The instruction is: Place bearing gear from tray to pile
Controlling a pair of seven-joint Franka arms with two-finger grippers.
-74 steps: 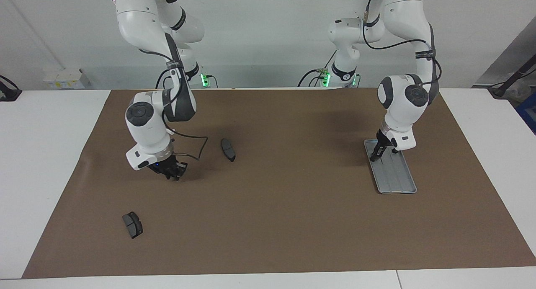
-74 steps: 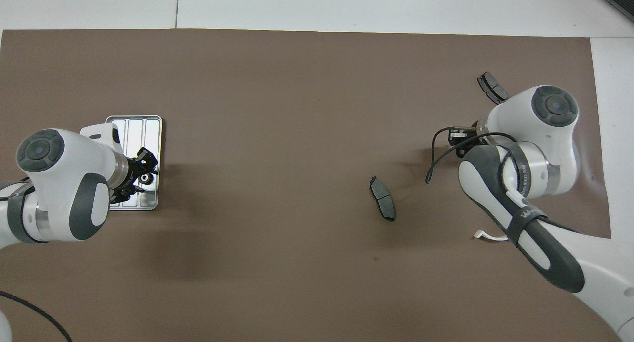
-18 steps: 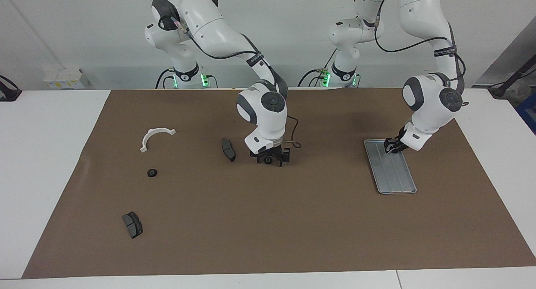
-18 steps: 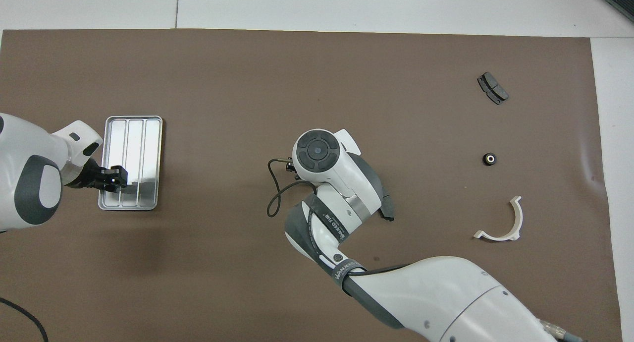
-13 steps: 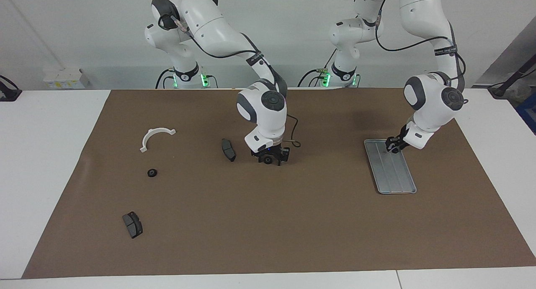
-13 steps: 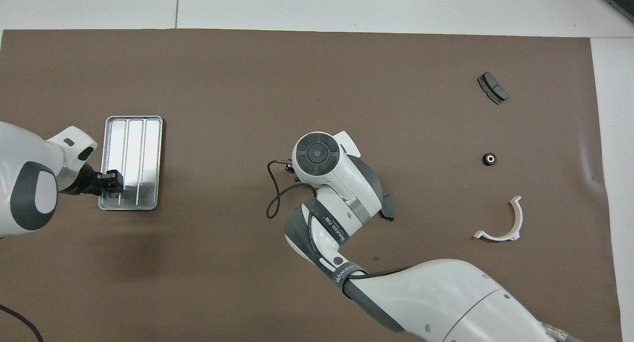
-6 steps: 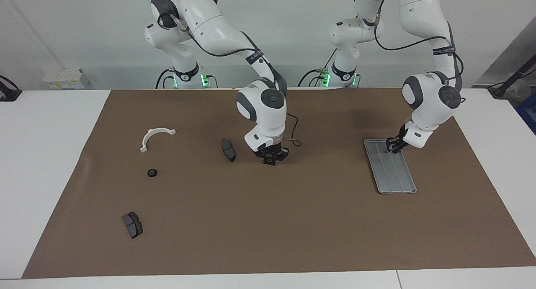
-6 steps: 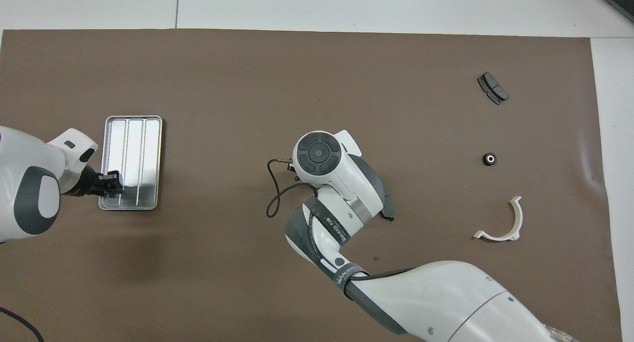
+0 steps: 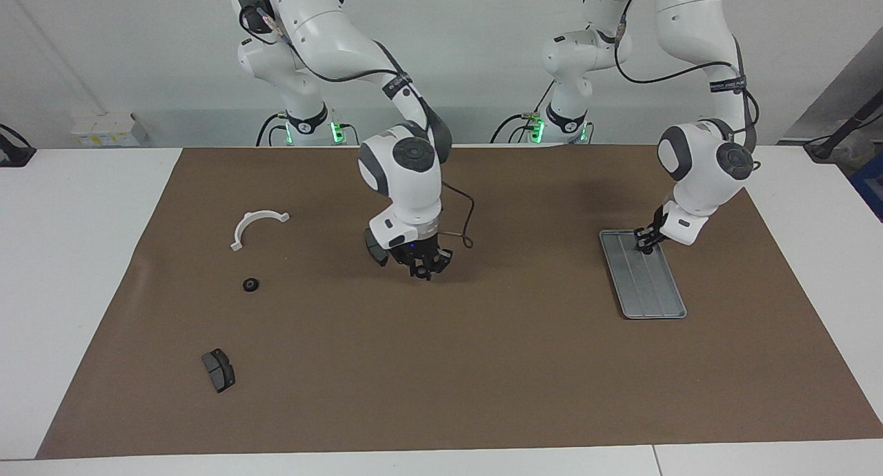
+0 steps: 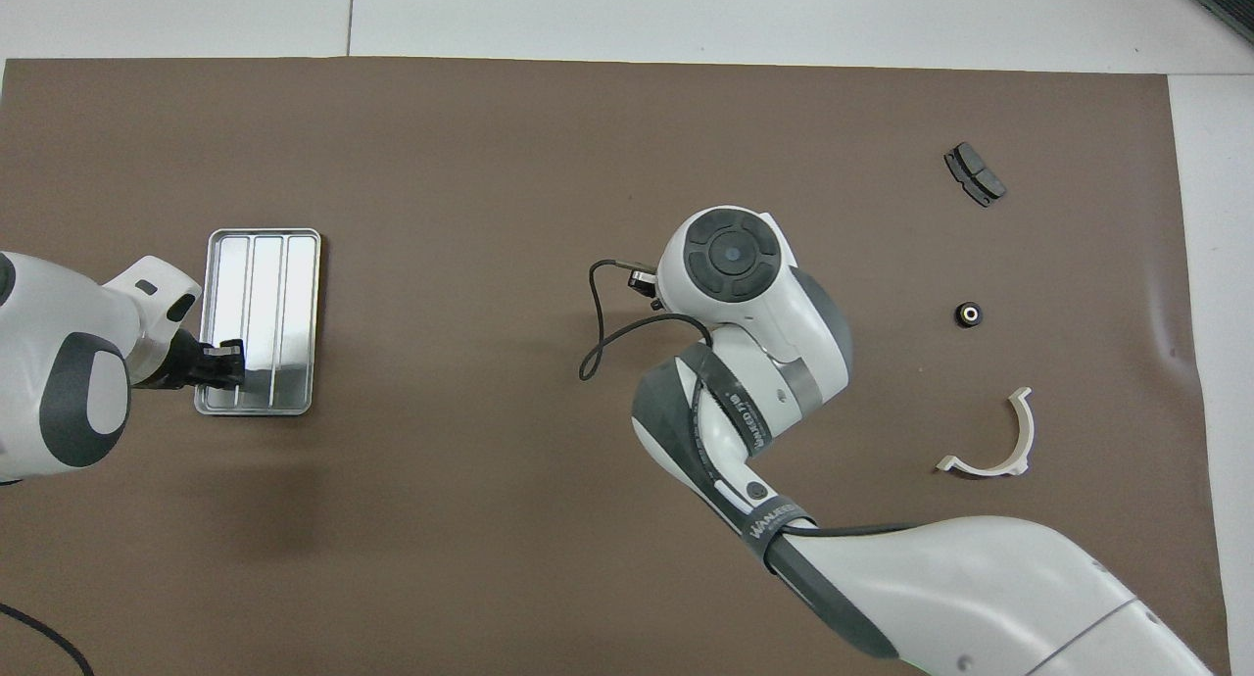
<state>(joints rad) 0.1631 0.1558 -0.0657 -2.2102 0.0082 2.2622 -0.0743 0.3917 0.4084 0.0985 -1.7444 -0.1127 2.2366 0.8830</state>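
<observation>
Right gripper hangs above the brown mat at mid-table, fingertips pointing down and pinched on a small dark bearing gear; its arm bends down from the base, wrist upright. One brake pad shows partly, just beside this wrist. Left gripper slants down over the tray, at the end nearer the robots, fingertips a little apart; whether it holds anything cannot be told. The tray's long axis runs toward and away from the robots. A second gear lies between the white bracket and another brake pad, toward the right arm's end.
</observation>
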